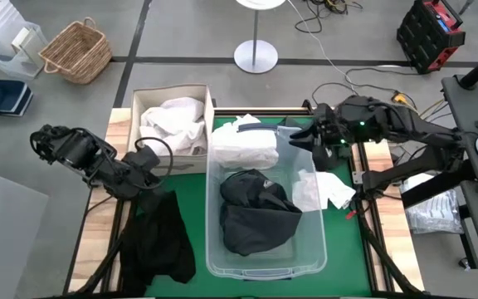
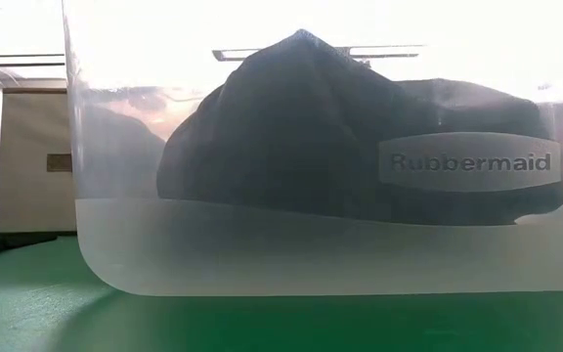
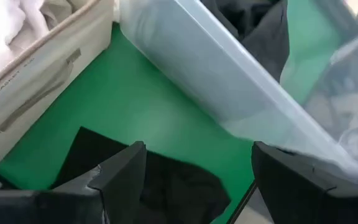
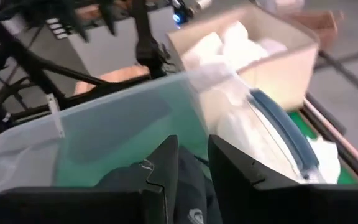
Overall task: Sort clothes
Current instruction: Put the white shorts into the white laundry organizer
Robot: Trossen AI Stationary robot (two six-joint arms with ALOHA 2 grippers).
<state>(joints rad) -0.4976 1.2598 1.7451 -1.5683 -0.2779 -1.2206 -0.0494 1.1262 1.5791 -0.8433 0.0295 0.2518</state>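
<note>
A clear plastic tub (image 1: 309,249) stands mid-table and holds black clothes (image 1: 256,212), which also show in the low view (image 2: 340,137). A white garment (image 1: 243,143) lies at the tub's far end. A beige cardboard box (image 1: 139,101) at the far left holds white clothes (image 1: 173,120). A black garment (image 1: 160,237) lies spread on the green mat left of the tub. A white garment (image 1: 322,189) lies on the mat right of the tub. My left gripper (image 1: 145,170) is open and empty above the black garment's far end (image 3: 166,183). My right gripper (image 1: 299,141) hovers over the tub's far right rim, its fingers a narrow gap apart (image 4: 192,149), holding nothing.
The tub's wall (image 3: 229,81) stands close beside my left gripper, and the box's side (image 3: 42,81) is on its other side. A wicker basket (image 1: 77,50) and a lamp base (image 1: 256,56) stand on the floor beyond the table. A plastic bag (image 1: 434,212) lies at the right.
</note>
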